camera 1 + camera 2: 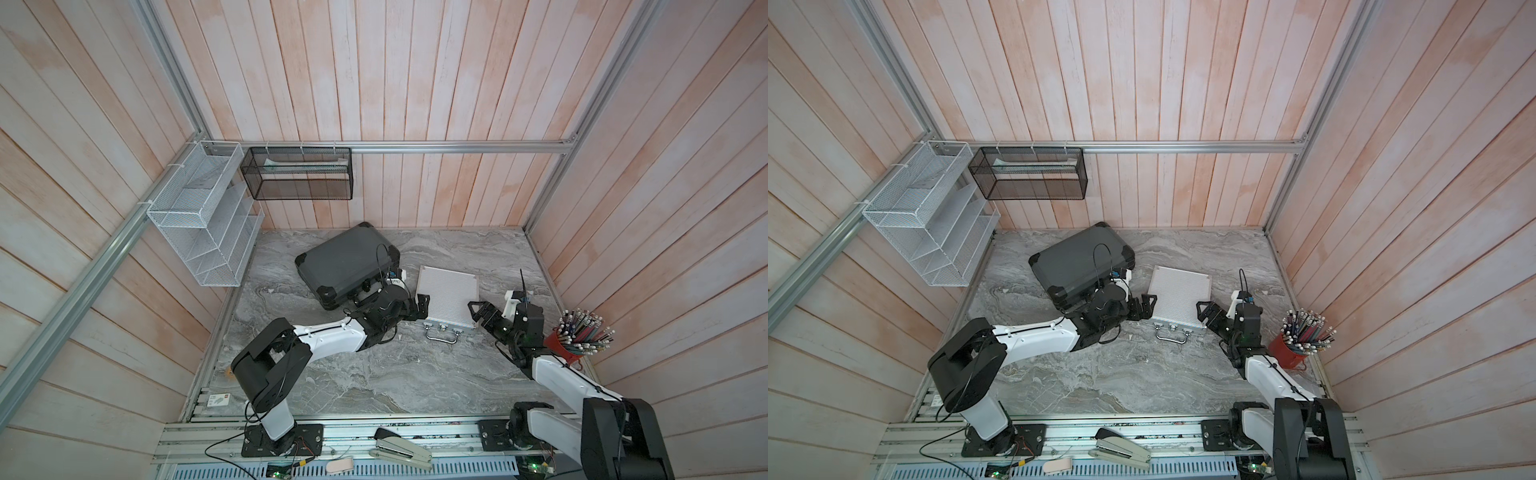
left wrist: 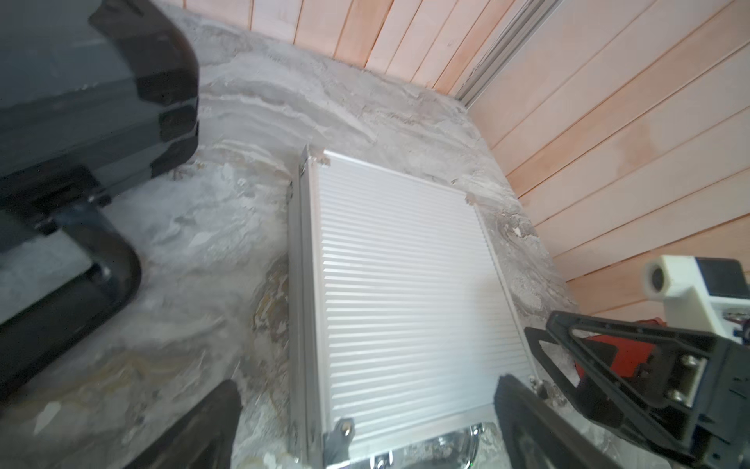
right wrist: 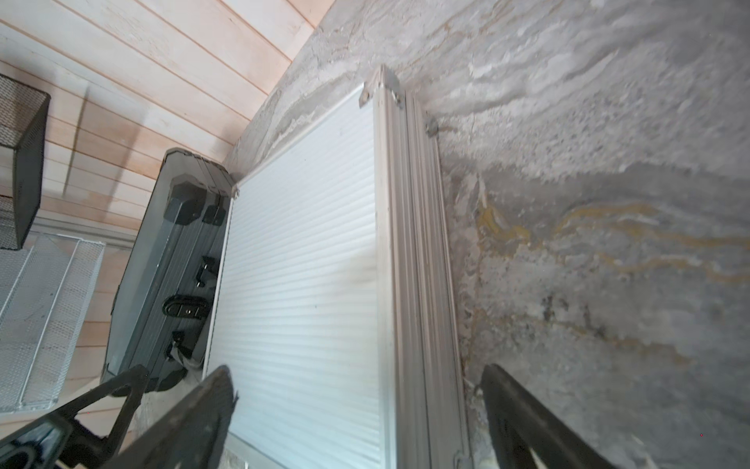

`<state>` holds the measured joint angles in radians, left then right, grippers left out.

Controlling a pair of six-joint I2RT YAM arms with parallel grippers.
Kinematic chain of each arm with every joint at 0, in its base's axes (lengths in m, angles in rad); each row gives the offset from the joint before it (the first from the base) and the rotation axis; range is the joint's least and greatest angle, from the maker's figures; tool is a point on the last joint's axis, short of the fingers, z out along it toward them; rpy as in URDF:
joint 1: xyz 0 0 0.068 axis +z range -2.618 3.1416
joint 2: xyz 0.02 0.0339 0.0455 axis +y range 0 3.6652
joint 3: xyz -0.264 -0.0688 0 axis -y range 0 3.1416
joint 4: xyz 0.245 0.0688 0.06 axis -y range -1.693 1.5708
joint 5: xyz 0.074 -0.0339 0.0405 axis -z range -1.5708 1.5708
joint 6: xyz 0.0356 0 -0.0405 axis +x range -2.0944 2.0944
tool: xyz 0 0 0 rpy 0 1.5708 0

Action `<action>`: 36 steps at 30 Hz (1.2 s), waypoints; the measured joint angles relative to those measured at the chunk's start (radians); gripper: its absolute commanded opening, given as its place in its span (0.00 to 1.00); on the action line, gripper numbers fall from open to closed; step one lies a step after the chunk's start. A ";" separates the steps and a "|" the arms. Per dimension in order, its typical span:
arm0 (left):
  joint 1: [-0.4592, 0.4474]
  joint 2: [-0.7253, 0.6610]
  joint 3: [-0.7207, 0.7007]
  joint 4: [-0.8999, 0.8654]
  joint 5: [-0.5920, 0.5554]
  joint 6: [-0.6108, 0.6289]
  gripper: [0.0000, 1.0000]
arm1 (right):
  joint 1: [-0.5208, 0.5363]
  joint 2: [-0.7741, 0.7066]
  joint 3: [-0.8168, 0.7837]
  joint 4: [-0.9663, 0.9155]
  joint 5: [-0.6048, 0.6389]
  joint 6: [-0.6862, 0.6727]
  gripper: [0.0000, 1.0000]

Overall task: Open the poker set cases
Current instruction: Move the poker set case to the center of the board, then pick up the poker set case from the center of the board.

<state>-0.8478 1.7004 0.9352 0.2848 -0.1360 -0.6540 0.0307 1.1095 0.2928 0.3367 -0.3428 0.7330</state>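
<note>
**Both arms flank the silver case; neither lid is up**

We read this as the start of the first opening. Both cases lie shut on the table. The dark grey case sits skewed toward the far left corner. The silver case lies flat just right of the table's middle, near the dark one but apart from it. Its handle and latches face the front edge.

The left gripper hangs at the silver case's left side, close to its front corner, with its jaws spread wide. In the left wrist view that front corner shows between the two fingers. The right gripper stands at the opposite side, jaws likewise apart and holding nothing. In the right wrist view its fingers straddle the case's ribbed side wall. We cannot tell whether either gripper touches the metal.

In our judgement the step in hand is the approach to the silver case, with no latch released and no lid lifted yet. The next move calls for one arm to steady the case while the other works the latches on the front edge, then lifts the lid's front lip. The case looks light and the table smooth, so we expect it to slide if pushed without a brace. The dark grey case waits its turn.
</note>
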 measured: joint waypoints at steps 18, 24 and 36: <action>-0.062 -0.085 -0.262 0.159 0.025 -0.256 1.00 | 0.104 -0.010 -0.115 0.030 0.026 0.121 0.93; -0.063 -0.069 -0.290 0.262 0.088 -0.275 1.00 | 0.119 -0.048 -0.131 0.028 0.055 0.140 0.95; -0.071 0.008 -0.362 0.457 0.154 -0.326 1.00 | 0.249 -0.204 -0.216 0.034 0.156 0.231 0.92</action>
<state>-0.9192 1.7081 0.5728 0.7414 0.0181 -0.9802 0.2798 0.9058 0.0769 0.3702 -0.1871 0.9638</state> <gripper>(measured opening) 0.999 0.933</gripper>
